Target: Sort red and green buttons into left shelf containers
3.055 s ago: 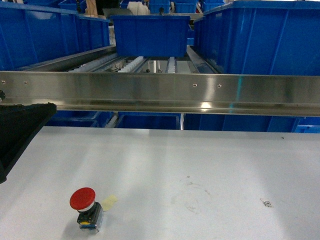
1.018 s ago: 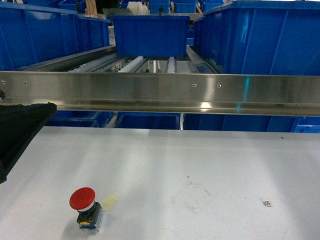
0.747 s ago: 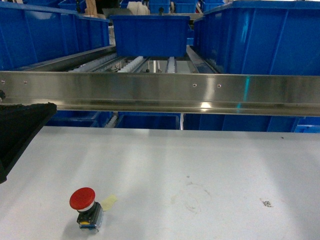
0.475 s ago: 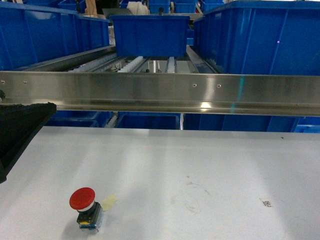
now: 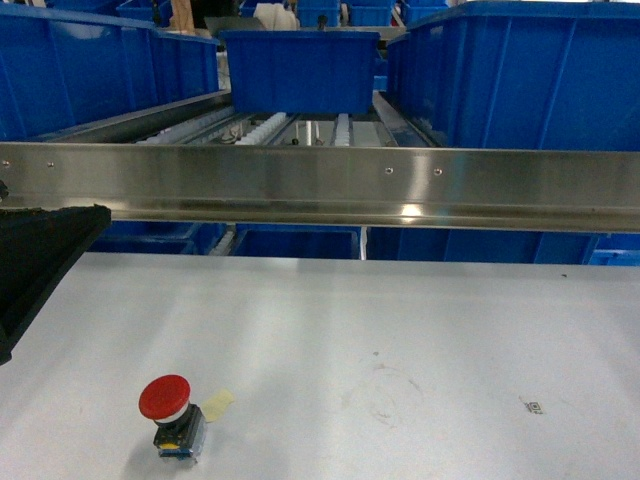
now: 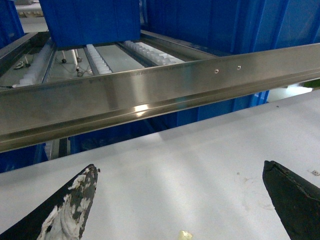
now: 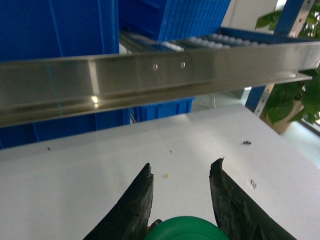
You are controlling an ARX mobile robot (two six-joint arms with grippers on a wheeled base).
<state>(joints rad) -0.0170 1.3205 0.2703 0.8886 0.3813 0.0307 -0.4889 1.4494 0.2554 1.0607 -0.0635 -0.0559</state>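
Observation:
The red button (image 5: 165, 398) stands on the white table (image 5: 420, 320) at the near left, red mushroom cap up, on a dark body. The green button (image 7: 186, 229) sits between the fingers of my right gripper (image 7: 182, 163), which is shut on it; only its green cap shows, at the bottom of the right wrist view. My left gripper (image 6: 179, 166) is open wide above the table with nothing between its fingers. One black finger (image 5: 40, 260) of it shows at the head view's left edge. Blue shelf containers (image 5: 90, 75) stand at the back left.
A steel shelf rail (image 5: 320, 185) runs across just beyond the table, with roller tracks behind it. A blue bin (image 5: 300, 70) sits mid-shelf and a bigger one (image 5: 520, 80) at the right. A yellowish scrap (image 5: 219, 403) lies beside the red button. A potted plant (image 7: 300, 95) stands off the table's right.

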